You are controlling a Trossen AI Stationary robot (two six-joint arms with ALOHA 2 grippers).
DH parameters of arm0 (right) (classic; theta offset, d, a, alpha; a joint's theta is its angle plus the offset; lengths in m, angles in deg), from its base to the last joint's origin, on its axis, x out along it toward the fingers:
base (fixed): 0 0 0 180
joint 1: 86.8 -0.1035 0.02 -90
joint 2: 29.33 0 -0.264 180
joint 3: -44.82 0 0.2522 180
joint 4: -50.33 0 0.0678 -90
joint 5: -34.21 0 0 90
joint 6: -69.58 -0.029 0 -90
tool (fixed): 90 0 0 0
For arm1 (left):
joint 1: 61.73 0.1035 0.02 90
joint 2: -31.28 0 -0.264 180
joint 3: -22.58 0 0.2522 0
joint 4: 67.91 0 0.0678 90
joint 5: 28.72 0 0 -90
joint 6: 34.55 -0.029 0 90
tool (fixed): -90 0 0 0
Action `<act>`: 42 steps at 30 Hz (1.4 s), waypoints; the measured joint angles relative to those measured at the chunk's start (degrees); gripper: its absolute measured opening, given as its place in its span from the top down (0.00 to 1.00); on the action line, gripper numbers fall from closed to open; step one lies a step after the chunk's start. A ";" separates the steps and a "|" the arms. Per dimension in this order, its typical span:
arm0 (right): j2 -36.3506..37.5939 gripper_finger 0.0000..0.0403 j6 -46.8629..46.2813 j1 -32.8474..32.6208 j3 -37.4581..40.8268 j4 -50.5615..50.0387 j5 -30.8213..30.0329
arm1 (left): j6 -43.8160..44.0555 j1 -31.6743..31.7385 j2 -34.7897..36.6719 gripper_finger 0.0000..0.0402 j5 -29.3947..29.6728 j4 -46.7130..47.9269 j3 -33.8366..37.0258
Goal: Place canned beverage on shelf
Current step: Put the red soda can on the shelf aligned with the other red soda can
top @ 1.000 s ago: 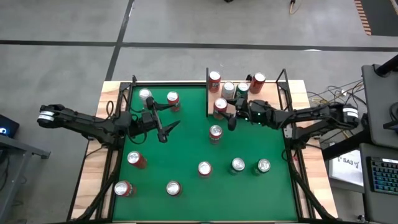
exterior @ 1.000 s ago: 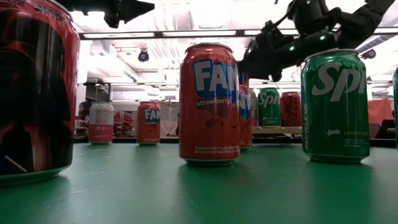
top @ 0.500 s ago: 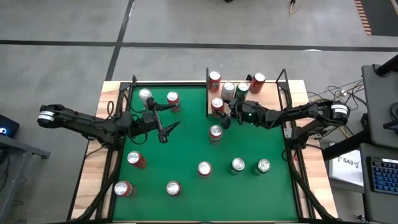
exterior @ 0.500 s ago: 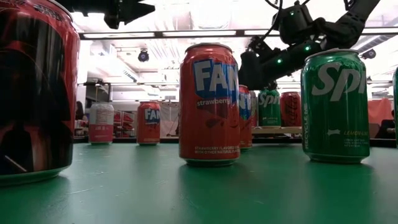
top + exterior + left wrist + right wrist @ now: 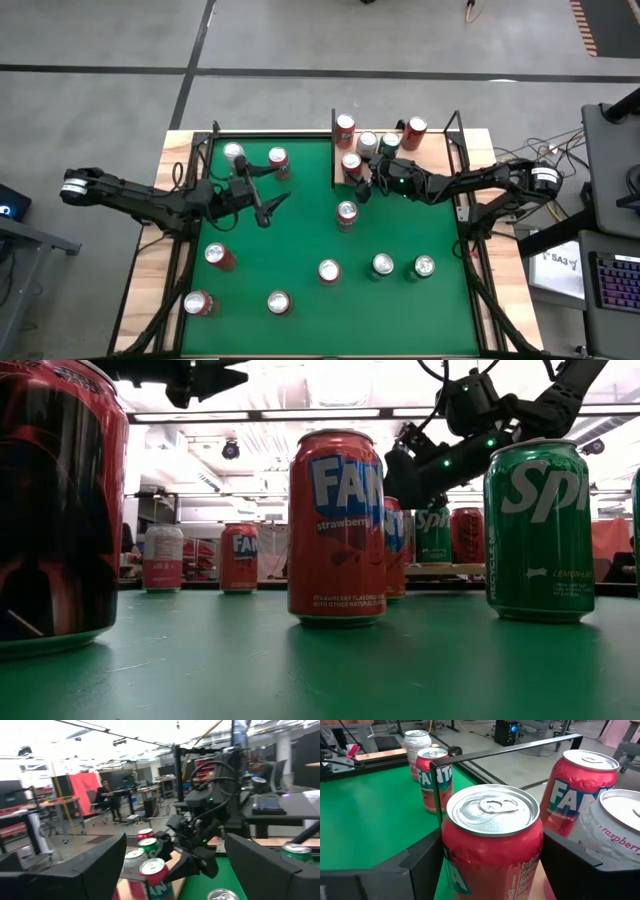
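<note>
A red Fanta can (image 5: 492,850) stands upright between the fingers of my right gripper (image 5: 360,170), over the near left corner of the shelf (image 5: 430,150). The shelf is a pale wooden board edged with black rods. Whether the can's base rests on the board is hidden. Several more cans stand on the shelf behind it, among them a red one (image 5: 577,795) and a white raspberry one (image 5: 615,835). My left gripper (image 5: 272,207) hovers open over the green felt at the left, with nothing in it. My right gripper pinches the red can between its two fingers, one finger (image 5: 422,865) on each opposite side of the can's wall (image 5: 451,865), below the rim. The fingers come in about level from the table's right side. The can stays upright.
Several cans stand loose on the green felt (image 5: 300,240), the nearest (image 5: 346,212) just in front of the shelf. Two more (image 5: 277,160) stand at the far left. The shelf's black corner post and top rod (image 5: 440,785) rise right behind the held can.
My right gripper has moved toward the table's left and a little down, carrying the red can, which has shifted slightly toward the far edge beside the shelf's left post and stays upright.
</note>
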State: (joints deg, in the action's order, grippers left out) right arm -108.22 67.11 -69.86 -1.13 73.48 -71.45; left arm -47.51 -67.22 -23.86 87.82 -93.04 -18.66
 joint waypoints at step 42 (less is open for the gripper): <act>0.17 0.19 -1.13 -0.03 0.09 -1.57 -7.05 | -0.04 0.09 0.00 0.20 1.63 0.11 0.00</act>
State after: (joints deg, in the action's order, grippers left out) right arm -108.05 65.97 -69.89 -1.04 71.91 -78.51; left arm -47.55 -67.13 -23.86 89.46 -92.93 -18.66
